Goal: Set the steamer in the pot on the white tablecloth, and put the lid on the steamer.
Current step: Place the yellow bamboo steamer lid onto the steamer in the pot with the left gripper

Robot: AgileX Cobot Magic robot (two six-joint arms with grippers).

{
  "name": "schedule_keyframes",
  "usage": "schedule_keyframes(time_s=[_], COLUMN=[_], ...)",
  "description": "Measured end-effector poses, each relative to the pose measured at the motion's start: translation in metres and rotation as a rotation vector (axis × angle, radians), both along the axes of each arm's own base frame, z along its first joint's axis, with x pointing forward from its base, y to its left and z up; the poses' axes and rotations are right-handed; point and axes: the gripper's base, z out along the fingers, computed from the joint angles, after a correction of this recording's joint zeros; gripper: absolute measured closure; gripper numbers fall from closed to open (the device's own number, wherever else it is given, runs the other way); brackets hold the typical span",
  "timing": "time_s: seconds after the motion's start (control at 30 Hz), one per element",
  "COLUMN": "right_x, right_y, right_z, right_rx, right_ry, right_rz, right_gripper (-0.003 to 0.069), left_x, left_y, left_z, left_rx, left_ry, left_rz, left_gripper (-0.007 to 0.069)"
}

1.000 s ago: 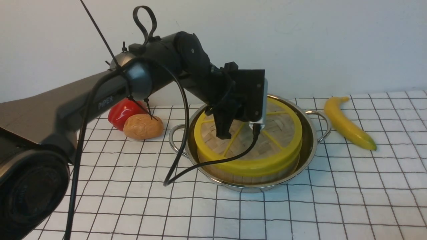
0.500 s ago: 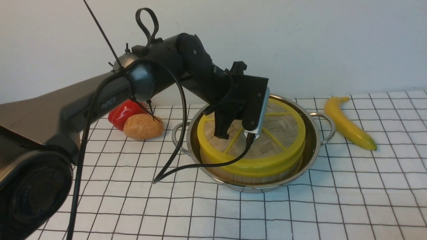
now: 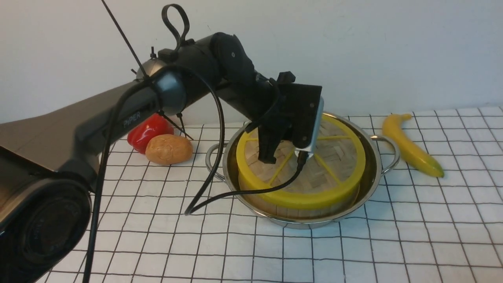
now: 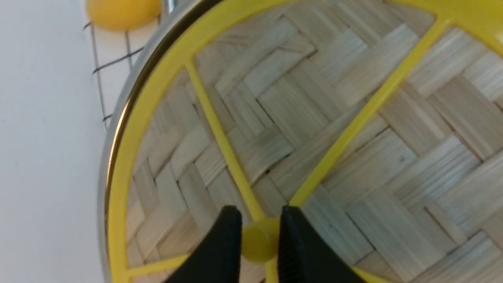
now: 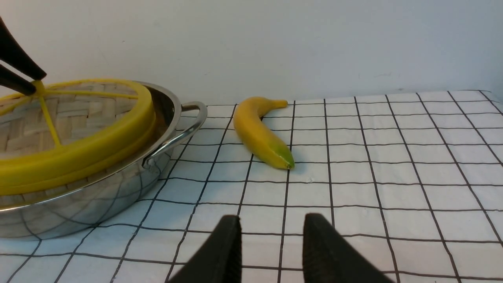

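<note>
The knob (image 4: pixel 255 247) of the lid (image 3: pixel 314 177) is clamped by the left tool (image 4: pixel 260 215), the lid apparently seated on the steamer (image 3: pixel 292 212); the right tool (image 5: pixel 271 225) is seen open.

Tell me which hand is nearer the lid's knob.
Left. The left hand grips the knob of the lid; the right hand is off to the right of the pot, open over the tablecloth.

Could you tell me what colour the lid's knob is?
Yellow knob; clearest in the left wrist view.
</note>
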Motion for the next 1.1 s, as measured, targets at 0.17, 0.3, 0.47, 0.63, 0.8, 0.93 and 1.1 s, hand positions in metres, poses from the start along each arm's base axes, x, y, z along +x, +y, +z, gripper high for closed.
schedule_keyframes(time_s=[0.17,0.3,0.47,0.63,0.8,0.93,1.1], right_x=[0.0,0.0,0.0,0.0,0.0,0.0,0.0], right_y=[0.0,0.0,0.0,0.0,0.0,0.0,0.0], right_z=[0.0,0.0,0.0,0.0,0.0,0.0,0.0], right_rx=[0.0,0.0,0.0,0.0,0.0,0.001,0.001], right_ry=[0.0,0.0,0.0,0.0,0.0,0.0,0.0], right_rz=[0.0,0.0,0.0,0.0,0.0,0.0,0.0], right_gripper=[0.0417,0.0417,0.0417,0.0417,0.0417,0.0417,0.0417], left_x=[-0.003,-0.003,-0.001,0.001,0.007,0.007,0.007], left_y=[-0.004,-0.004,-0.002,-0.001,-0.001,0.0,0.0], left_z=[0.006,0.004,0.003,0.002,-0.002,-0.002,-0.002], left_rx=[-0.009,-0.004,0.023,0.032,0.015,0.012,0.013], left_ry=[0.028,0.035,0.022,0.013,-0.009,-0.002,0.005], left_rz=[-0.015,-0.011,0.004,0.02,0.06,0.068,0.072], left_gripper=[0.0522,0.0522,0.0522,0.0522,0.0592,0.0617,0.0617])
